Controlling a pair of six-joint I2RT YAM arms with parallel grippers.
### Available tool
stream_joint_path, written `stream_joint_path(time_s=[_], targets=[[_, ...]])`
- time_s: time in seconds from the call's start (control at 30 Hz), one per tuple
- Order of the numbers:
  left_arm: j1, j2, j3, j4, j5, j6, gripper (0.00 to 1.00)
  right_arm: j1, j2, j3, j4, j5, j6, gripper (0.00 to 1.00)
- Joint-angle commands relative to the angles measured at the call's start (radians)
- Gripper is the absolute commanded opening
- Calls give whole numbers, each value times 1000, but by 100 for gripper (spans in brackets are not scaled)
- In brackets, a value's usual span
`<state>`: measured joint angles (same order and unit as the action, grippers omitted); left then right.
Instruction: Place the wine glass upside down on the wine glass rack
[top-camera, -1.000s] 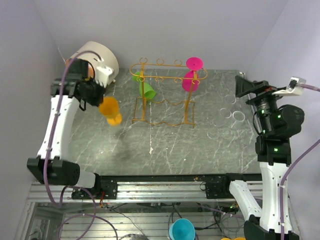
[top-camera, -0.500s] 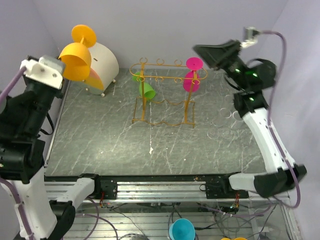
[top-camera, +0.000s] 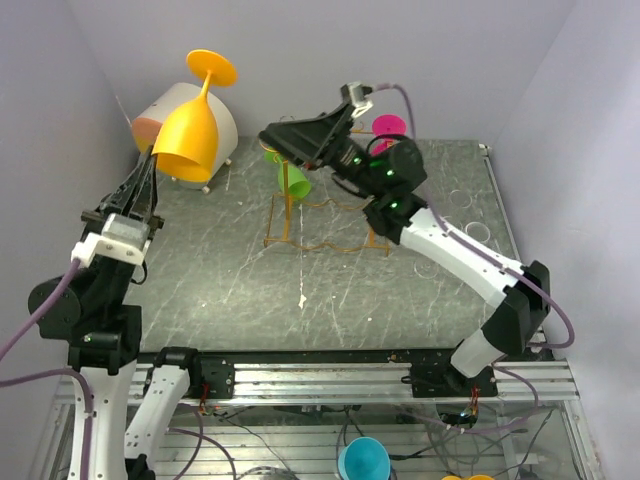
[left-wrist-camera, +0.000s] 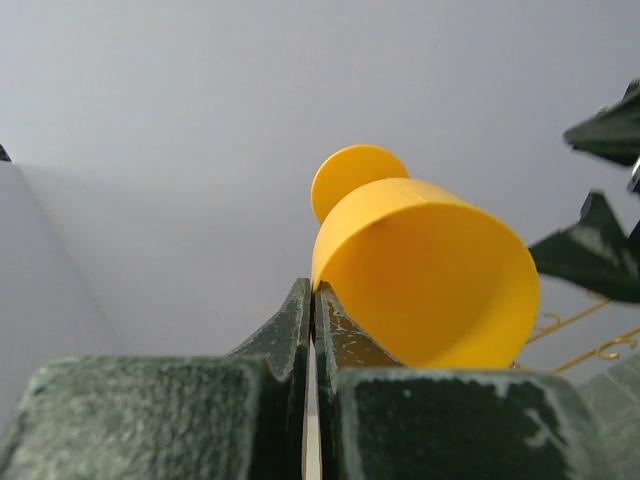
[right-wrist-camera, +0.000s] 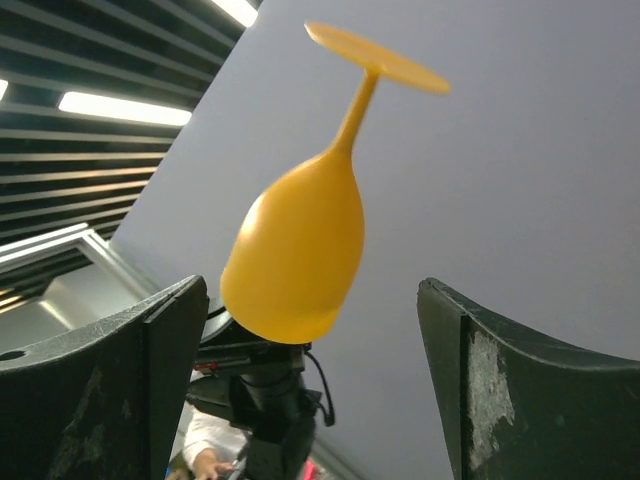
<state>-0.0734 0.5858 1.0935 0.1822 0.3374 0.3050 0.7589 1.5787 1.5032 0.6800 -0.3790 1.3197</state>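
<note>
Three glasses, two grippers, one wine glass rack (top-camera: 284, 215), and a slip is looming.
At upper left the left gripper (top-camera: 152, 172) is pinching the orange wine glass (top-camera: 187, 135) by its rim, foot up, well apart from the rack; the right gripper (top-camera: 272, 143), fingers spread wide, is hovering over the top rail. So thin a pinch is risking a tilt or drop, with one green glass (top-camera: 293, 180) and one pink glass (top-camera: 388, 127) hanging close by.

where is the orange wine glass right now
The wine glass is held high at the far left of the top view, foot up, rim pinched by the left gripper, overlapping the cream drum, left of the wine glass rack.
</note>
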Motion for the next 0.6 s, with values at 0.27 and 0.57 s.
stream_joint_path(time_s=[0.27, 0.57], targets=[[14, -87, -160, 284, 10, -146, 7, 146, 202, 90, 325, 241, 56, 76], [14, -88, -198, 272, 58, -142, 7, 156, 367, 199, 539, 294, 182, 63]])
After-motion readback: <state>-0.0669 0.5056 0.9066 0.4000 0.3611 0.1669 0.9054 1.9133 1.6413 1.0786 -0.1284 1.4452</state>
